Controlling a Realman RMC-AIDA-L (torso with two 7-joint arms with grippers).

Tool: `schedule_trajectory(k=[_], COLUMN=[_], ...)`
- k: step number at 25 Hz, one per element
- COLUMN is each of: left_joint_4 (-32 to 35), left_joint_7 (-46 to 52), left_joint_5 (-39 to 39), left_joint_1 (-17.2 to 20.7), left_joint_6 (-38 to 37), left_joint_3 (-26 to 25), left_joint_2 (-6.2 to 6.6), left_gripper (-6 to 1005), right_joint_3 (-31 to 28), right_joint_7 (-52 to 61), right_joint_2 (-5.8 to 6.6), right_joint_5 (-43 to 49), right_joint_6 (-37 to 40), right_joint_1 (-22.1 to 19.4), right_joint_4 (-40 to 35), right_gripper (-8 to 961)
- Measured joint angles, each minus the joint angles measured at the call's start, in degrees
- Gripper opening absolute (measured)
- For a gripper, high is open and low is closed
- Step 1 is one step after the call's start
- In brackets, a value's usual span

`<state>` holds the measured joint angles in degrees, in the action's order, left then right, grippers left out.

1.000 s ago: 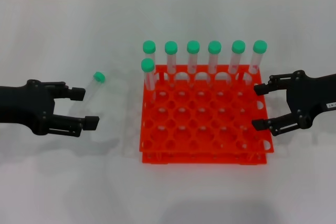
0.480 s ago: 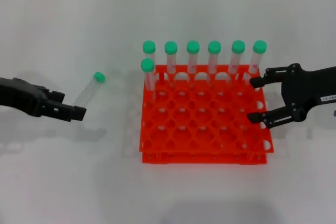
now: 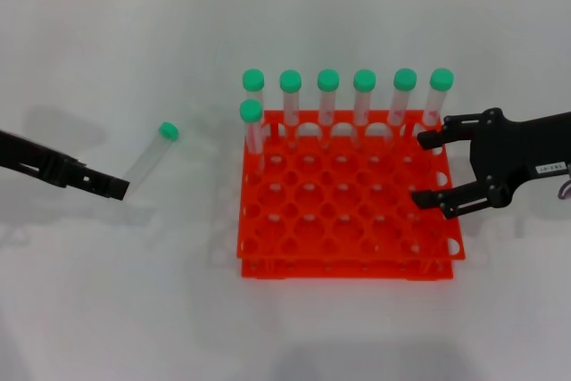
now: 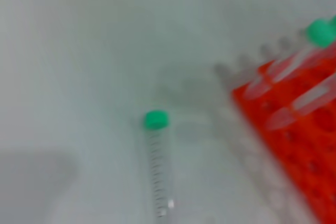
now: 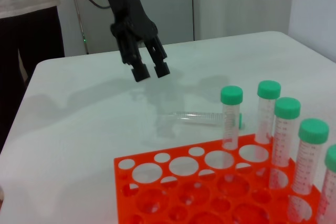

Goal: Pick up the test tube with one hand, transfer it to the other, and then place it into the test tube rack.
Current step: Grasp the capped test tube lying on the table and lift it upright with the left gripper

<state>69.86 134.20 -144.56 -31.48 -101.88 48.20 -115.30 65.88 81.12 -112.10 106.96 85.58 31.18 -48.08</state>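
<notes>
left pincer [image 5: 149,70] wide open, empty, seen only from right wrist | test tube [image 3: 149,154] lying flat

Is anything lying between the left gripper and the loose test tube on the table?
Nothing visible. The left gripper sits beside the lying test tube with only bare table between them. The test tube rack stands on the tube's far side.
</notes>
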Motion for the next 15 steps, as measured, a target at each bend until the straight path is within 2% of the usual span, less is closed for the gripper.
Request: schedule_trajectory(k=[3,15], left_joint_4=[-0.4,-4.9], left_joint_7=[0.21,1.88], left_joint_5=[-2.4,-7.23], left_joint_1=[-0.31,-2.39], left_joint_6=[2.18,9.52], left_joint_3=[0.84,5.06], left_joint_2=[-0.61,-1.38], left_gripper=[825,815], right_joint_3=[0.02,0.13], right_joint_7=[-0.03,-0.21], right_joint_2=[-0.15,-0.43], right_joint_5=[0.0,0.0], right_joint_6=[0.0,0.1], right_joint_1=[-0.03,-0.16], right_joint_4=[0.0,0.01], right_gripper=[841,841])
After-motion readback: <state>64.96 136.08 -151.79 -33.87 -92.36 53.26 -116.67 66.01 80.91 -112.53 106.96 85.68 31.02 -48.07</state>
